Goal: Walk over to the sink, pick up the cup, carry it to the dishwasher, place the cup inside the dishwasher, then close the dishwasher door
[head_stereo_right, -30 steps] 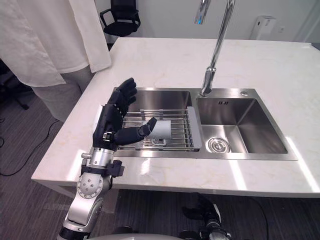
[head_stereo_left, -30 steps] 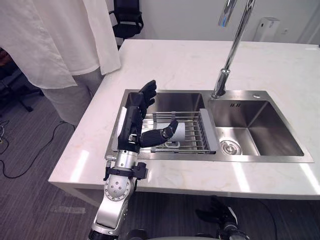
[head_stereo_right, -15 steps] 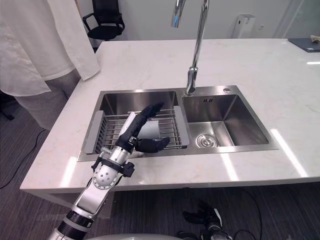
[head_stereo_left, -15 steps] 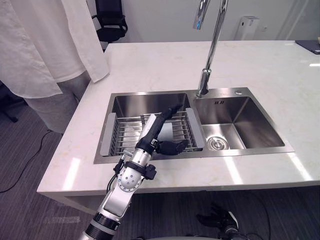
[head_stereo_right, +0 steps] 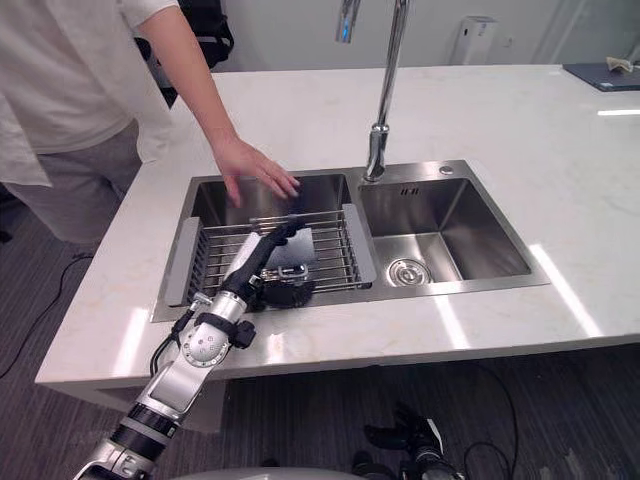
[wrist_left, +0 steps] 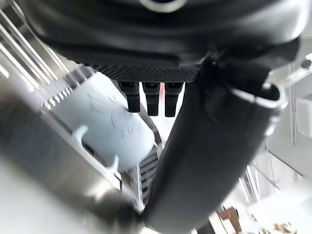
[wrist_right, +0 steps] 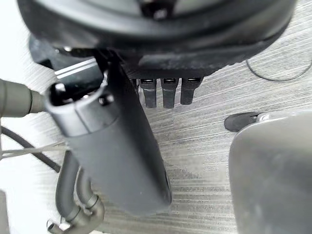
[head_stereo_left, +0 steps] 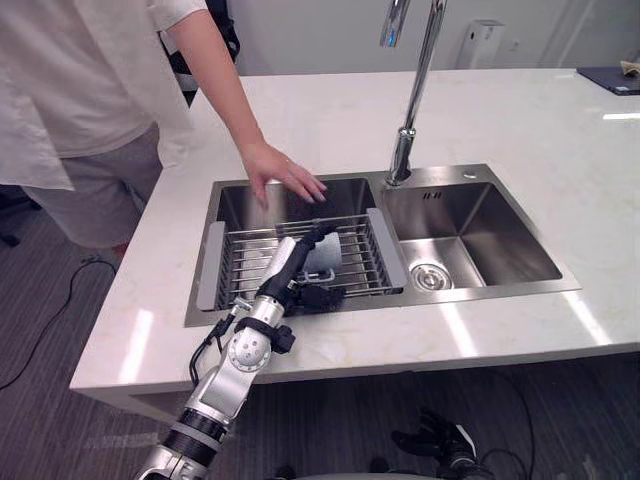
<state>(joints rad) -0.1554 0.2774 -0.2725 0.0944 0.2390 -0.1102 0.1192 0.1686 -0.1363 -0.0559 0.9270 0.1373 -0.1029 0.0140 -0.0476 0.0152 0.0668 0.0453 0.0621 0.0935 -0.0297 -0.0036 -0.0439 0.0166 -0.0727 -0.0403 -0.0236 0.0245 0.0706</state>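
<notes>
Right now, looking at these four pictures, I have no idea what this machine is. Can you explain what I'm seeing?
It is a humanoid robot with two arms. The two wide pictures come from cameras in its head, looking down at a white marble counter with a stainless steel double sink. The two close-ups come from cameras on its wrists. The left robot hand reaches over a grey wire rack in the sink's left basin, fingers beside a pale blue cup lying on its side; nothing is held yet. The right robot hand hangs open over the grey floor. A person's hand reaches over the sink's left basin.
</notes>
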